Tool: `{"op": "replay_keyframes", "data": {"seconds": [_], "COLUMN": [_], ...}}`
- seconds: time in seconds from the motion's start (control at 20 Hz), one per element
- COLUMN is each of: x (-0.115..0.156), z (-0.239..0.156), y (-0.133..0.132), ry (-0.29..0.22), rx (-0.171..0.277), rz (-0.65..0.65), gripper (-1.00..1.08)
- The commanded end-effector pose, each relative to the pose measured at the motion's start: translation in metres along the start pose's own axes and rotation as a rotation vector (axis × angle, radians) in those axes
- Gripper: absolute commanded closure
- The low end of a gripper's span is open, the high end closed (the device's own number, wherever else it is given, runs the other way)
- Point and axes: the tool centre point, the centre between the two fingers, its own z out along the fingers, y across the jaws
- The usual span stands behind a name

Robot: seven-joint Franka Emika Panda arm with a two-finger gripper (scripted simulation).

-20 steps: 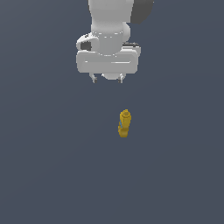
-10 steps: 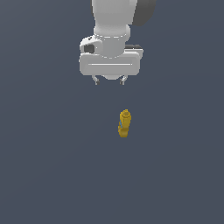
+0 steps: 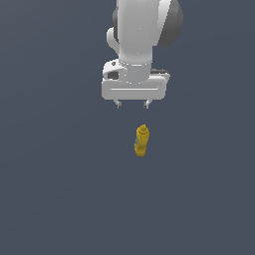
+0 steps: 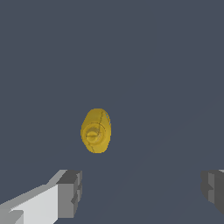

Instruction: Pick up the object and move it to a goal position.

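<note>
Hovering wide open and empty, the tool (image 3: 132,104) hangs just beyond the bottle (image 3: 141,140) (cap toward it), fingers spread to straddle its body.

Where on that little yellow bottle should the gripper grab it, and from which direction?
Probably around the wide body of the yellow bottle, just below the narrow capped neck, coming down from above. The wrist view looks straight onto its cap, so it seems to stand upright, and the body looks narrower one way than the other. The open gripper, not yet touching it, should close across that narrower width.
</note>
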Motion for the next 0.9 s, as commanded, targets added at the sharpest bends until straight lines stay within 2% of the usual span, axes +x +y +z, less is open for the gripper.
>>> {"op": "replay_keyframes", "data": {"seconds": [0.0, 0.4, 0.85], "x": [0.004, 0.009, 0.009], "z": [0.02, 0.066, 0.076], "y": [-0.013, -0.044, -0.049], "ry": [-0.009, -0.03, -0.035], "rx": [0.004, 0.014, 0.015], "rz": [0.007, 0.025, 0.027], "gripper": [-0.92, -0.92, -0.92]}}
